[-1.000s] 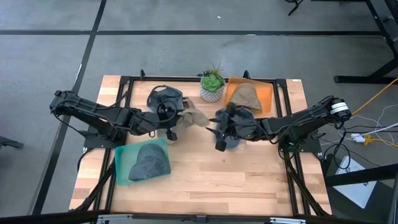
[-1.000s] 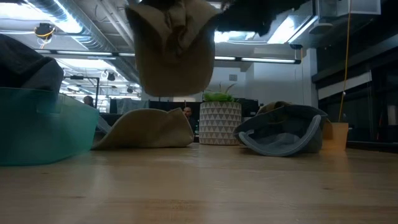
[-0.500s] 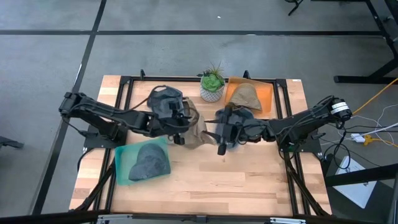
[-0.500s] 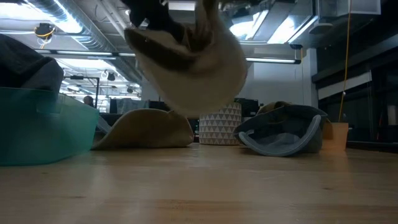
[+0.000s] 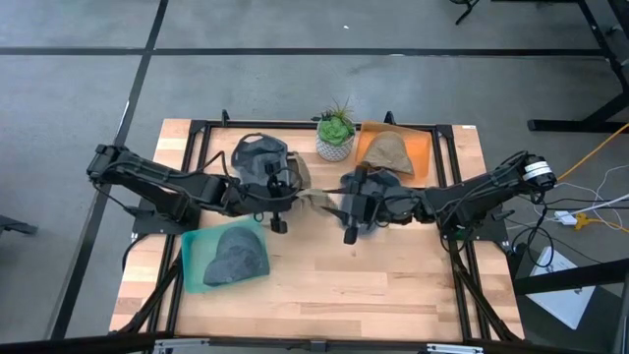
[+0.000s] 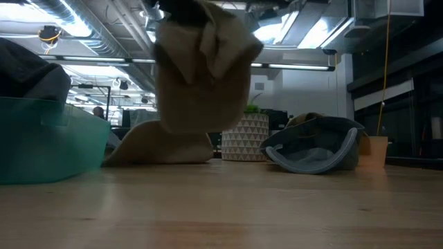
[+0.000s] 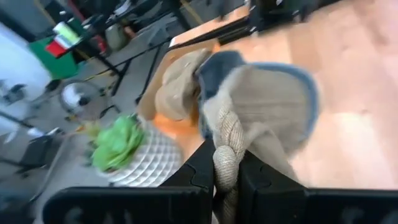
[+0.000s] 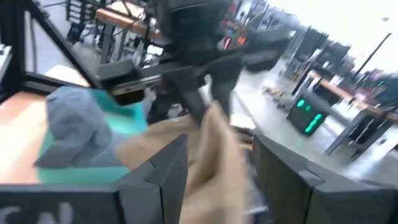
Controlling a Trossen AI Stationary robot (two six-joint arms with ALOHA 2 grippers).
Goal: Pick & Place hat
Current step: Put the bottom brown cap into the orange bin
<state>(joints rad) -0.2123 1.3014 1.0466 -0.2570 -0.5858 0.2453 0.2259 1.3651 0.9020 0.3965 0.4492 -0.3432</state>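
Observation:
A tan hat (image 5: 314, 197) hangs in the air between my two grippers; in the low view the tan hat (image 6: 201, 76) is clear of the table. My left gripper (image 5: 282, 200) comes from the table's left and is shut on the hat. My right gripper (image 5: 342, 208) comes from the right, with its fingers on either side of the hat's other end (image 8: 221, 152). A blue-grey hat (image 5: 371, 197) lies on the table below the right gripper. My left gripper pinches a rolled, bunched edge of the tan hat (image 7: 227, 155) between its two fingers, reaching about level from the table's left. The hat is lifted clear and sags below the fingers. My right gripper has a fold of the tan hat (image 8: 225, 163) between its fingers (image 8: 166, 180), coming level from the right. Which part of the hat that is does not show.
A teal bin (image 5: 194, 258) holding a grey hat (image 5: 236, 256) sits near the left. An orange tray (image 5: 421, 155) with a tan hat (image 5: 389, 152) is at the far right, beside a potted plant (image 5: 335, 136). A dark hat (image 5: 260, 157) lies far left.
My left gripper has carried the tan hat toward the table's right, then drawn back slightly. The hat swung out and spread wide half a second ago. It now hangs as a narrower bunch stretched between the two grippers. My right gripper has risen a little and turned.

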